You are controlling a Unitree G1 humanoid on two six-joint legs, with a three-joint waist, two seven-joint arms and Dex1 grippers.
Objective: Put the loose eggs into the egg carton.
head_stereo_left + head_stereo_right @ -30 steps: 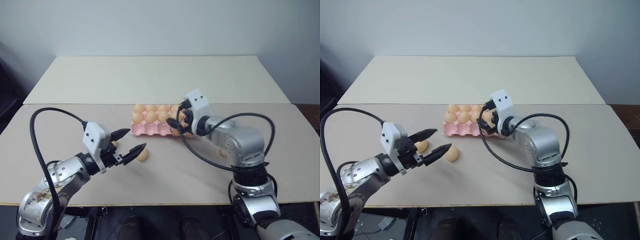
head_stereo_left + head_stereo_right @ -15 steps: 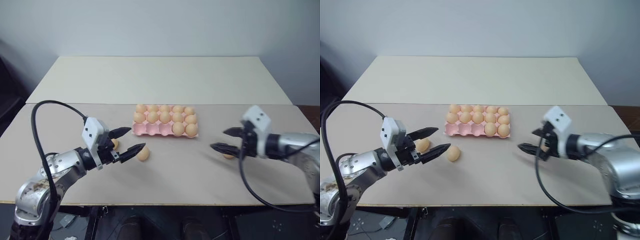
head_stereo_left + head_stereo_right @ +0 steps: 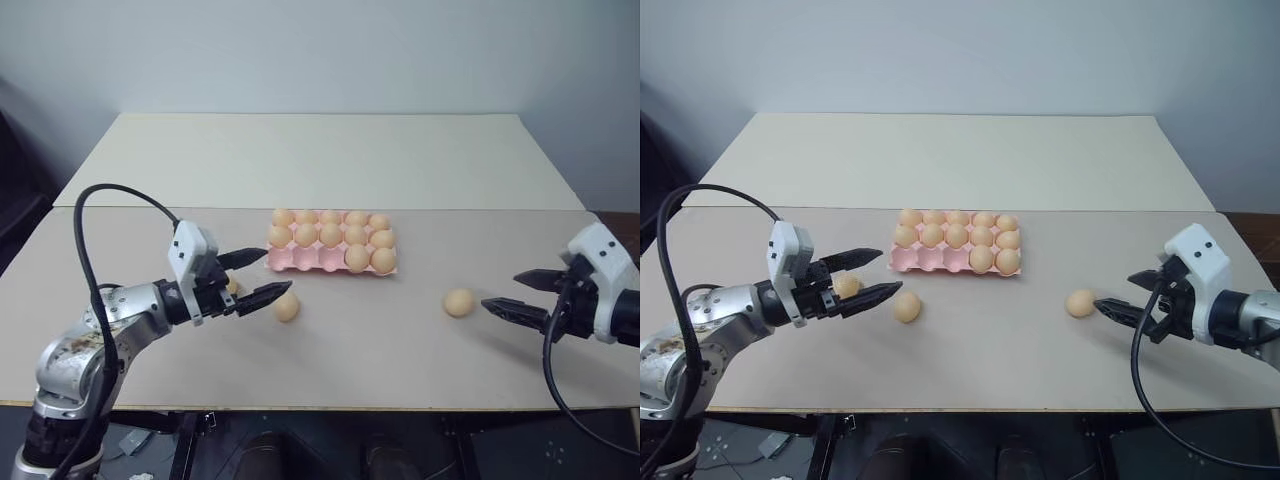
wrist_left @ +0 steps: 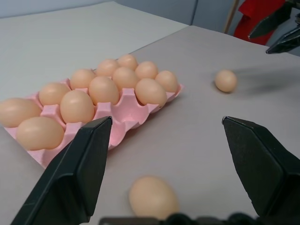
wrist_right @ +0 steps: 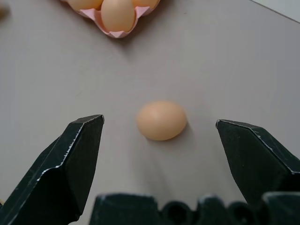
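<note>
- Big picture first: the pale beige tabletop (image 3: 330, 350) with the flat pale pink moulded egg carton (image 3: 300, 259) sitting mid-table, slightly left of centre, its far two rows full, and three cups at the left of the near row empty.
- Three loose pale orange-tan oval eggs lie on the table: the right egg (image 3: 459, 302) well to the right of the carton, the middle egg (image 3: 287, 307) just near of the carton's left end, and the left egg (image 3: 846, 286) half hidden between the left fingers.
- The left gripper (image 3: 262, 278) has its two black jaws spread wide and empty; the middle egg sits just below the near fingertip, the left egg inside the gap.
- The right gripper (image 3: 518, 294) is also wide open, holding nothing, pointing left at the right egg, which lies just beyond its tips.
- That's the key line-up: the right wrist view puts the right egg dead centre between the jaws, long axis across the gap, so a straight reach looks enough.
- The left wrist view shows the carton's empty near cups clearly, and the right gripper far off; the head views hide those cups' depth.
</note>
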